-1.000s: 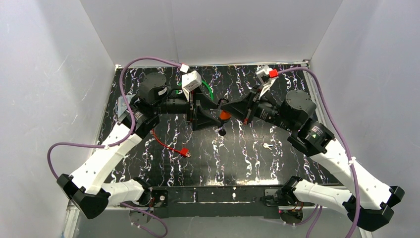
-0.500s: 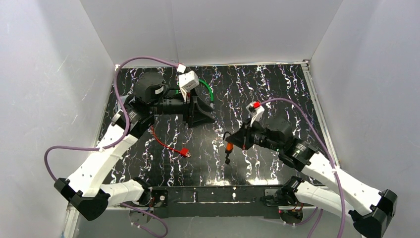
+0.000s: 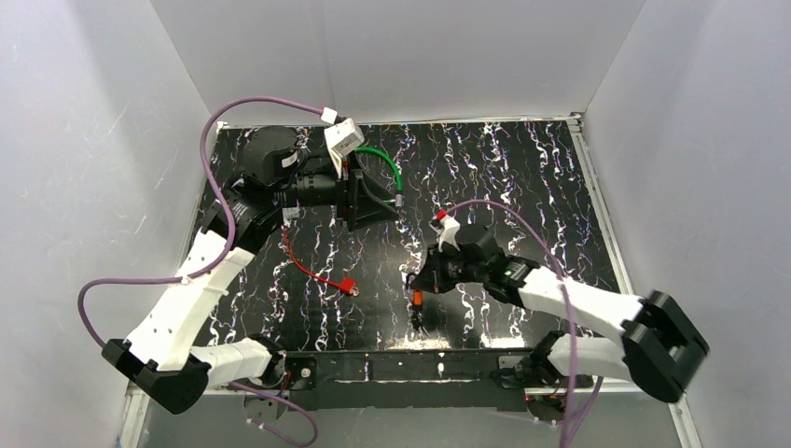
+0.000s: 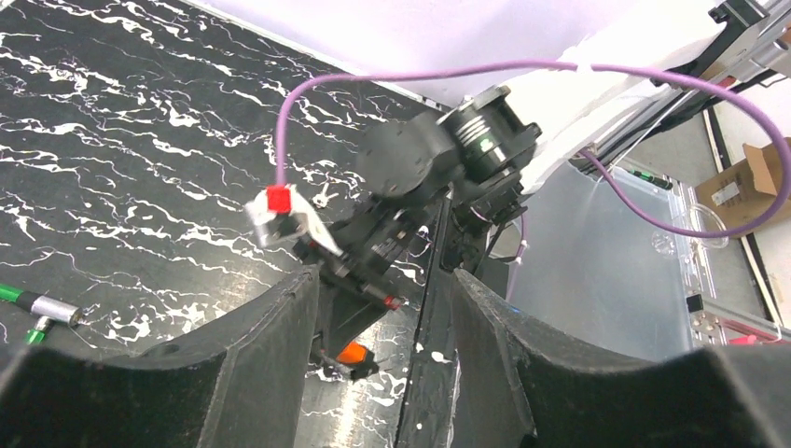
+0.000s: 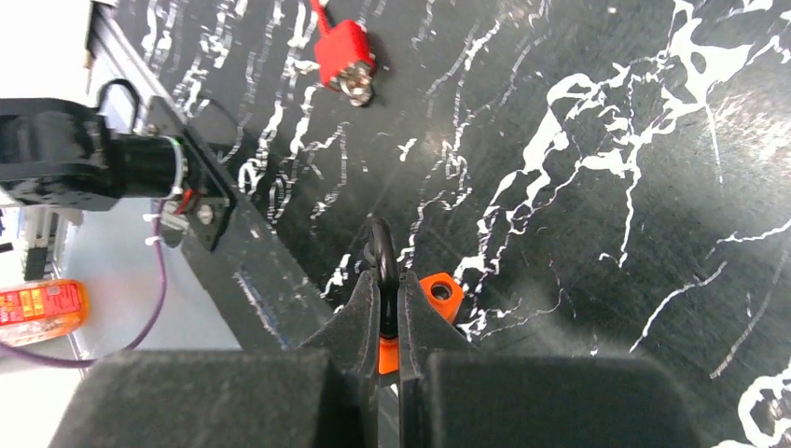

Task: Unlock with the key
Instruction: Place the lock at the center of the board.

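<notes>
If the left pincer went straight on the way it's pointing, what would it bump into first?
Most likely the right pincer, shut on the orange padlock: it shows right between the fingers of the left pincer in the left wrist view. Depth is unclear.

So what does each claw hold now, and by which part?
The right claw pinches the small orange padlock at its black shackle; the left claw holds nothing.

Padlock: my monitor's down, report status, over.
Right gripper shut on padlock shackle. Left gripper open, empty. Key lying loose, untouched. Red cable nearby, not touching.
</notes>
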`<state>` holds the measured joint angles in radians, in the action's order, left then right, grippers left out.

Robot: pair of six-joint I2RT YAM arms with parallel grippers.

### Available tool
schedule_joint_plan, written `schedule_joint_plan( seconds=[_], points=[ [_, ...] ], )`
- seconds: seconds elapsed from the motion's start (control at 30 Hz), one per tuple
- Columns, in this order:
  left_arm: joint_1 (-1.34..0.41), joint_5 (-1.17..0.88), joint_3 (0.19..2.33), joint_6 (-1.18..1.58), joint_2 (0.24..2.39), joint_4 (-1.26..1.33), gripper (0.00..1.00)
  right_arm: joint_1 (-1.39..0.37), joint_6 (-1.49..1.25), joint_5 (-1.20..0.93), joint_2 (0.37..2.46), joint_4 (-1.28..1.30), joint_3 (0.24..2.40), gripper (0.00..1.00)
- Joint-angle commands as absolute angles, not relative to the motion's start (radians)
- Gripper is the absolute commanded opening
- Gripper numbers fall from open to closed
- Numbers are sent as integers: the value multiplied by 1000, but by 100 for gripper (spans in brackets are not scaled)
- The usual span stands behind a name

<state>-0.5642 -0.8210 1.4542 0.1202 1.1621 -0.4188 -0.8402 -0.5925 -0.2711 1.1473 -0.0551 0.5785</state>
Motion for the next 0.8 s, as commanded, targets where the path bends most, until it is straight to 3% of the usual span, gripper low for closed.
schedule_joint_plan(
  seconds=[0.0,0.77],
  points=[
    [-547,-840,1508,137,1168,-419,53,-836,-596,-340,1291,-232,632,1],
    [-510,-856,1516,135,1180,-393,52,-900,-583,-391,1809,-243,937,1]
  ],
)
